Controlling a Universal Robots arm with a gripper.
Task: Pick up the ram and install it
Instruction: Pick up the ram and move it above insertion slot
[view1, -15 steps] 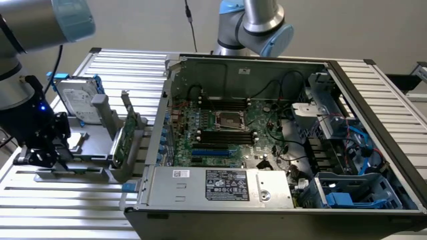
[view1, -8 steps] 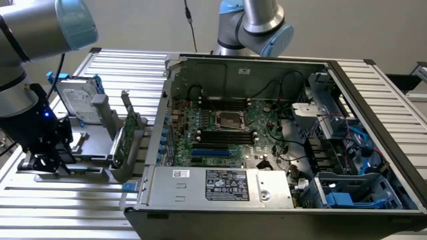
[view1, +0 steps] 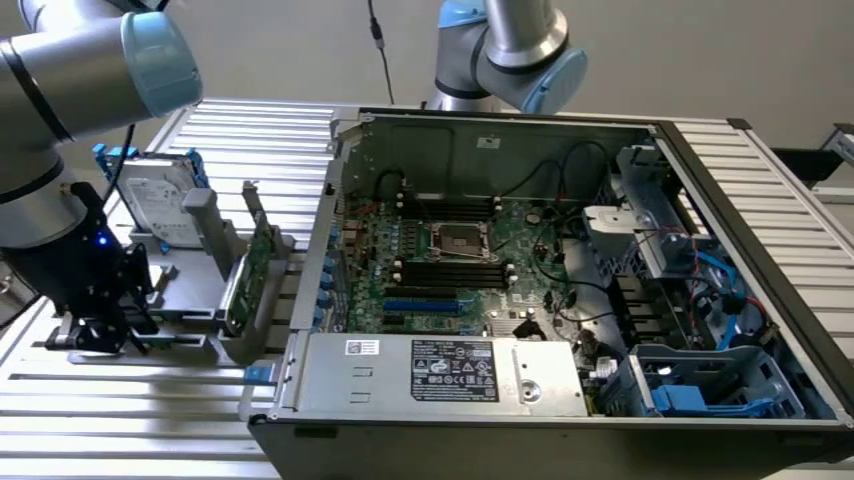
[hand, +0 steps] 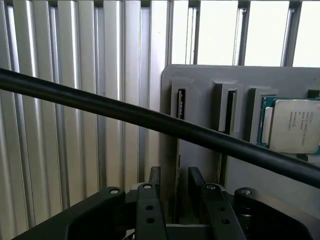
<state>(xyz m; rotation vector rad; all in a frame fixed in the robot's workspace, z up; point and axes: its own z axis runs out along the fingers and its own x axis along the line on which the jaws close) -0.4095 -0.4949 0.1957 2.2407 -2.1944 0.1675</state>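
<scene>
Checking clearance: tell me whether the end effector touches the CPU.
Apart. The wrist view shows bare grey holder between the end effector and the CPU.

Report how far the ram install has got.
Done: nothing; the motherboard's memory slots look empty. In hand: the gripper, open and holding nothing, sits over the grey holder, where a dark stick, likely the ram, stands in a slot. Left: pickup and install.

A black cable (hand: 150, 119) crosses my wrist view and hides a band of the gray holder (hand: 200, 85). The processor (hand: 292, 125) runs off the frame's edge, its print too small to read. The dark strip (hand: 181, 104) in one slot is edge-on; I can't identify it. The gripper (hand: 175, 182) is cropped too.
</scene>
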